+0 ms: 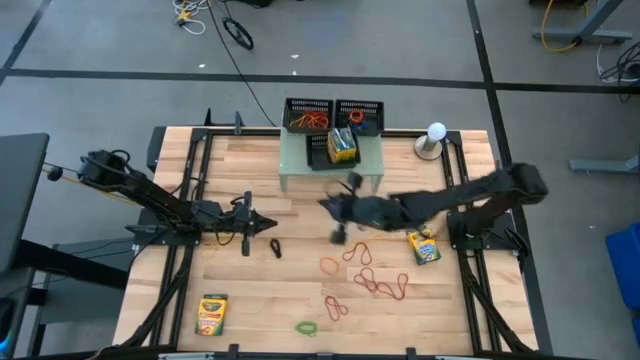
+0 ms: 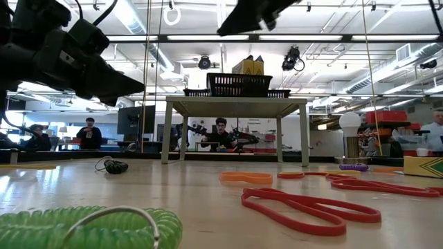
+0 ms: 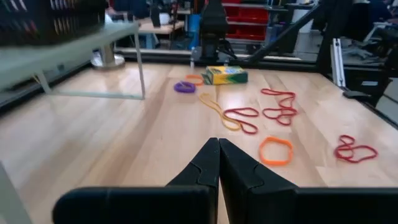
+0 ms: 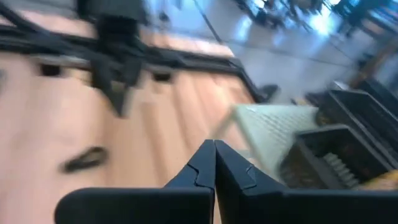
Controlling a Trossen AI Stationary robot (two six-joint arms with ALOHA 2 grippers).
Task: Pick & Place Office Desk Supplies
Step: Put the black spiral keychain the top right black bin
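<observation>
**Both grippers closed and empty above the wooden table**

Thin red and orange rubber-band loops (image 1: 375, 280) lie flat on the slatted wood table (image 1: 250, 310), beneath and beyond the right gripper (image 1: 327, 205), whose fingers are pressed together. A yellow-and-green cardboard crayon box (image 1: 424, 245) rests beside that arm. The left gripper (image 1: 270, 224), fingers together, hovers level.

In the right wrist view everything beyond the right claw (image 4: 214, 152) is smeared: the mesh trays (image 4: 348, 149), the pale riser (image 4: 273, 127) and a dark band (image 4: 84, 159) on the table lack clear outlines. In the low view the green band (image 2: 83, 228) is cut off by the bottom edge and 1 crayon box (image 2: 423, 166) by the right edge. From above, the contents of the trays (image 1: 333, 118) beyond orange bands and a crayon box are too small to tell.
</observation>
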